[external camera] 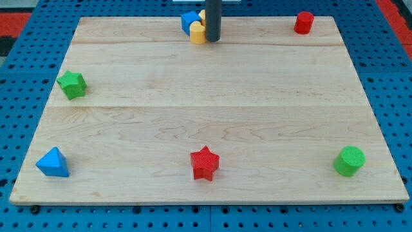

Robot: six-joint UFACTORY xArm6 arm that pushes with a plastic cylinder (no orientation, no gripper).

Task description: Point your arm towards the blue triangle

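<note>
The blue triangle (53,162) lies near the board's bottom left corner. My tip (212,40) is at the view's top centre, far from it, right beside a yellow block (198,33) and a blue block (190,21) that sit together at the top edge. The rod rises out of the top of the view.
A green star (71,84) lies at the left edge. A red star (205,163) lies at the bottom centre. A green cylinder (349,160) sits at the bottom right. A red cylinder (304,22) stands at the top right. The wooden board (206,109) rests on a blue pegboard.
</note>
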